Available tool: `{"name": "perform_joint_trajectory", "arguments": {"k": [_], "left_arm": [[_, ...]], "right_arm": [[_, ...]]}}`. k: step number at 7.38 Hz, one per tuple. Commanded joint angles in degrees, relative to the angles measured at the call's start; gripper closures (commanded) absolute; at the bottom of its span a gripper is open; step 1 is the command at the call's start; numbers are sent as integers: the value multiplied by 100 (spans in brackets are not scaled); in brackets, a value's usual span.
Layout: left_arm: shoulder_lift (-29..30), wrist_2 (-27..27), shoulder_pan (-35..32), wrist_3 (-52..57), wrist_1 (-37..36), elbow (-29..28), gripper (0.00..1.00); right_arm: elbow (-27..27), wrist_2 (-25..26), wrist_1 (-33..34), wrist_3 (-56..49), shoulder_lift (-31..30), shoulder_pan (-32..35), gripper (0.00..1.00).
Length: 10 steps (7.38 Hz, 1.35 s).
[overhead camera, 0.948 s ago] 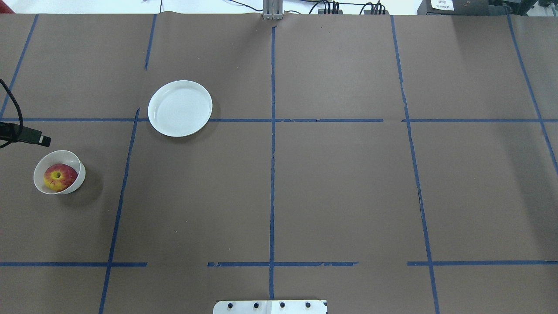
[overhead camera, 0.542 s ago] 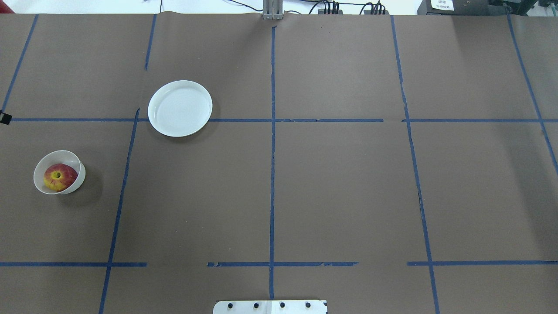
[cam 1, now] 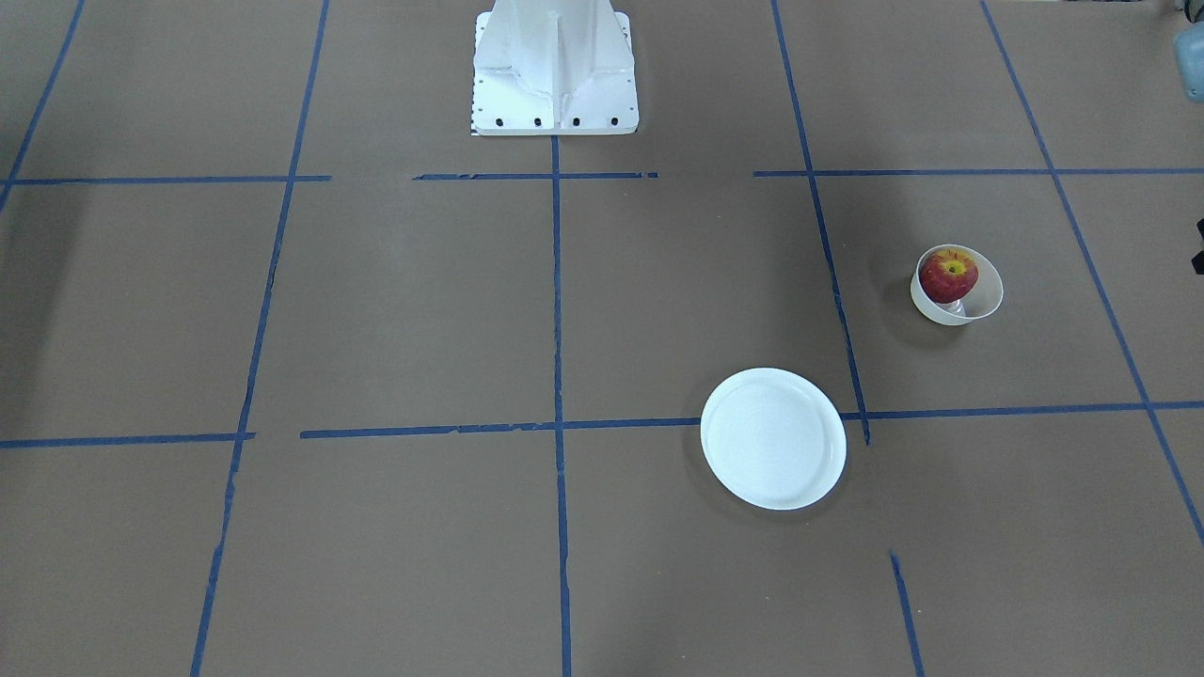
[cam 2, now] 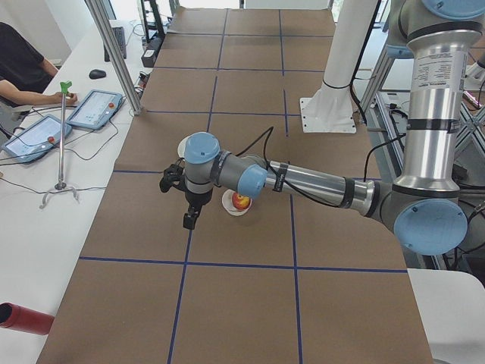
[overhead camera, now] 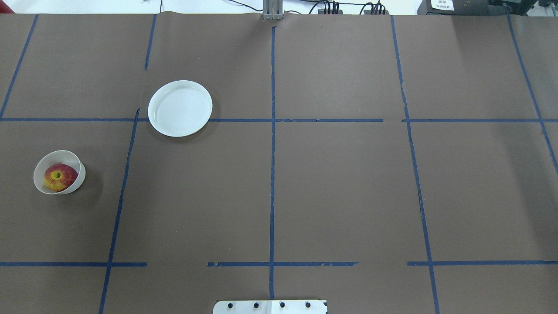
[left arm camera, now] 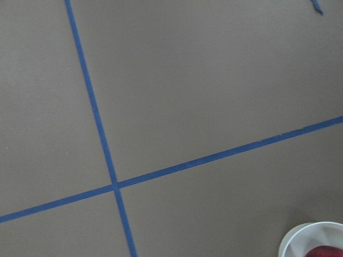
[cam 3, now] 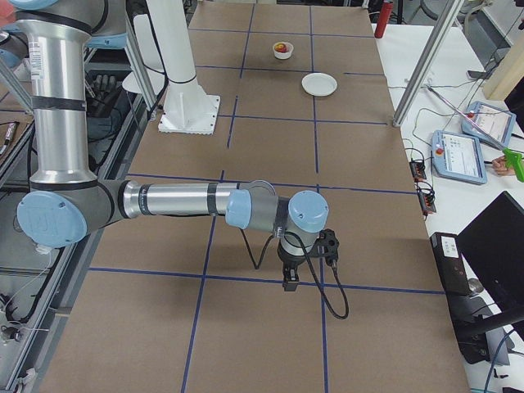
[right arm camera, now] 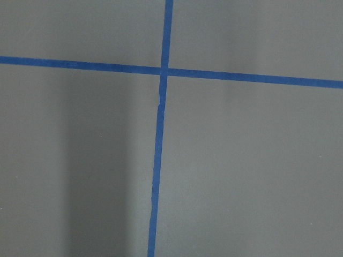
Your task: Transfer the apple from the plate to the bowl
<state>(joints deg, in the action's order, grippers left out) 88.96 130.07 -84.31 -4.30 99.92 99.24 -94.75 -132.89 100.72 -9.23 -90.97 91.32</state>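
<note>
The red apple (overhead camera: 60,177) with a yellow-green patch lies inside the small cream-white bowl (overhead camera: 81,174) at the table's left side. It also shows in the front view (cam 1: 948,275) and at the lower right corner of the left wrist view (left arm camera: 324,251). The flat white plate (overhead camera: 180,108) is bare, farther from the robot and to the right of the bowl. My left gripper (cam 2: 189,220) hangs beside the bowl, outside the overhead view. My right gripper (cam 3: 290,282) hangs high over bare table far from both dishes. I cannot tell whether either gripper is open or shut.
The white robot base (cam 1: 553,66) stands at the table's near middle edge. Blue tape lines (overhead camera: 272,174) divide the brown table cover. Beyond the table's far edge are tablets (cam 2: 95,108), a thin stand (cam 2: 61,136) and a seated person (cam 2: 19,64).
The dark tip of my left gripper, which showed at the overhead view's left edge above the bowl, has drawn back left out of that view. Apple, bowl and plate have not moved.
</note>
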Motion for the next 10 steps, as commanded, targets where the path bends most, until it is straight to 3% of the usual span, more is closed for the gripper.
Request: {"name": "perform_joint_trajectory", "arguments": {"k": [1,3,10], "left_arm": [[-500,297,-356,122,-52,-246,0],[-974,599,-375,122,-113,-125,0],[-924,564,-656,755,-483,-141,0]], "right_arm": [[0,0,0,0,0,0,0],[0,0,0,0,0,0,0],[0,0,0,0,0,0,0]]}}
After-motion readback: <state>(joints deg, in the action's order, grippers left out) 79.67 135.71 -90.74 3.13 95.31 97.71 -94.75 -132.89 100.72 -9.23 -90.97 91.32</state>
